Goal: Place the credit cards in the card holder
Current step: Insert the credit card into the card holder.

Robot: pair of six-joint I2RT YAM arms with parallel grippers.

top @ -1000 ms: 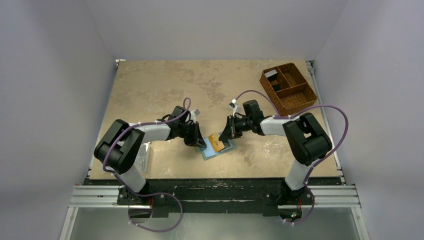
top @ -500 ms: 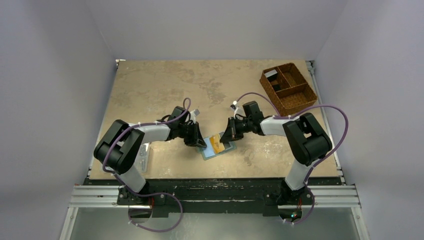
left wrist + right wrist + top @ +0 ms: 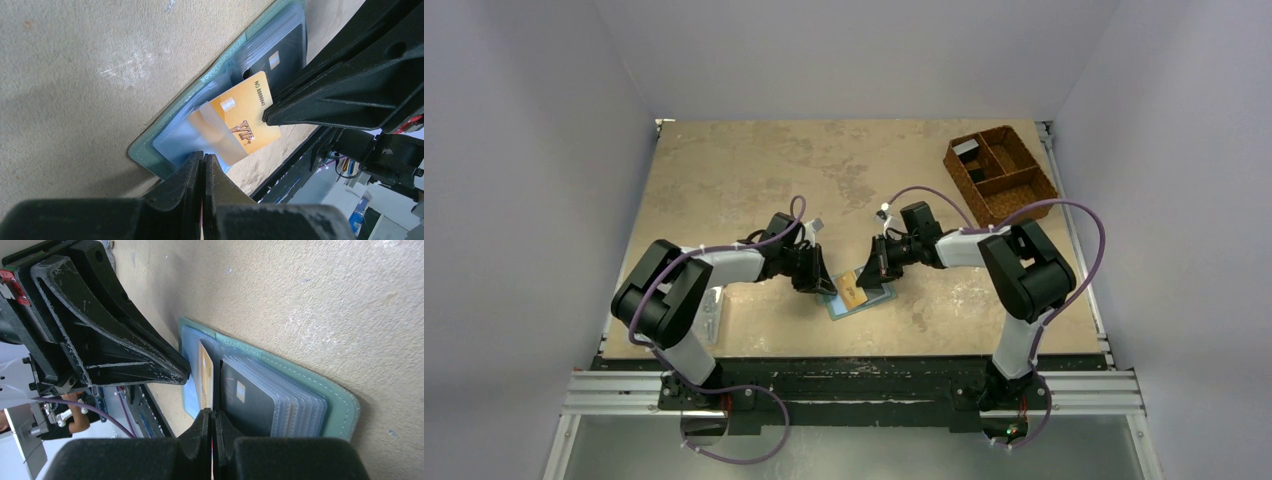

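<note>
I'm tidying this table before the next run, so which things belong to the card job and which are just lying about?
Part of the job: card holder, open; gold credit card, pinched by the right gripper; dark credit card, in a sleeve; left gripper, shut.
Lying about: woven divided basket; clear plastic box beside the left arm.

the right gripper (image 3: 869, 282) has slid slightly left and toward the near edge of the desk. the tan-orange card (image 3: 854, 296) sits slightly nearer the left arm. the right arm's elbow (image 3: 1024, 268) and purple cable (image 3: 1092, 215) have swung left.
</note>
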